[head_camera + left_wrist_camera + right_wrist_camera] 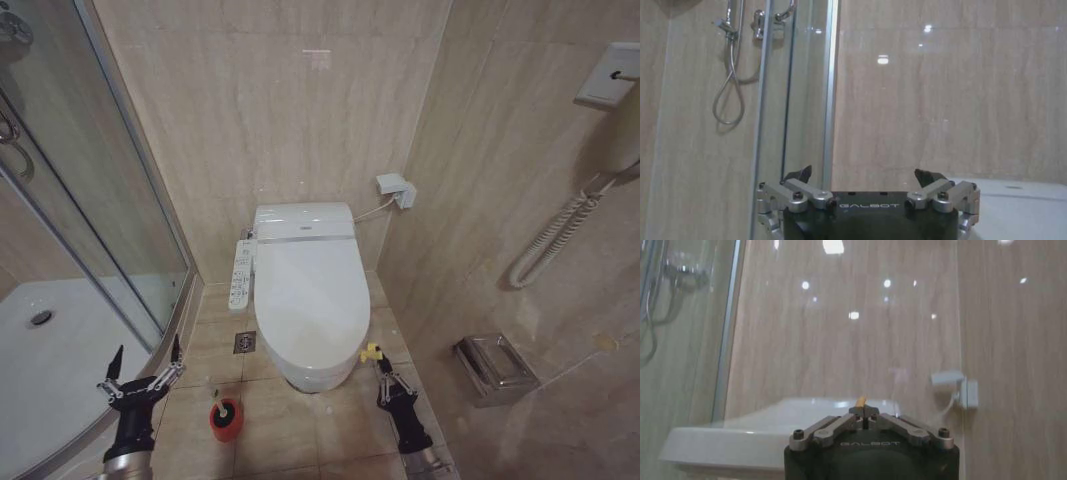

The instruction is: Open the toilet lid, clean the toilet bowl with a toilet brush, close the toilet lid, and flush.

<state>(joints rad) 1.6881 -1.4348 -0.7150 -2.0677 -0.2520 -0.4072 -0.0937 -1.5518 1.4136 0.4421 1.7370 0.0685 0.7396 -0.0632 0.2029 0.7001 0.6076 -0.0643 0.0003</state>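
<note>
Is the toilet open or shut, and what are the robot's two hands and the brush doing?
Toilet lid: shut, down flat.
Yellow strap: at the lid's front rim, pinched.
Right gripper: shut on the yellow strap.
Left gripper: open, holding nothing.
Toilet brush: standing in its red holder on the floor.

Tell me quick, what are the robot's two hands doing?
Left end effector: open, holding nothing, low beside the shower.
Right end effector: shut on the yellow strap at the lid's front rim.

Lid (312, 285) was glossy white plastic, walls (300, 110) polished beige stone, shower door (90, 190) clear glass, holder (492, 368) shiny metal.
</note>
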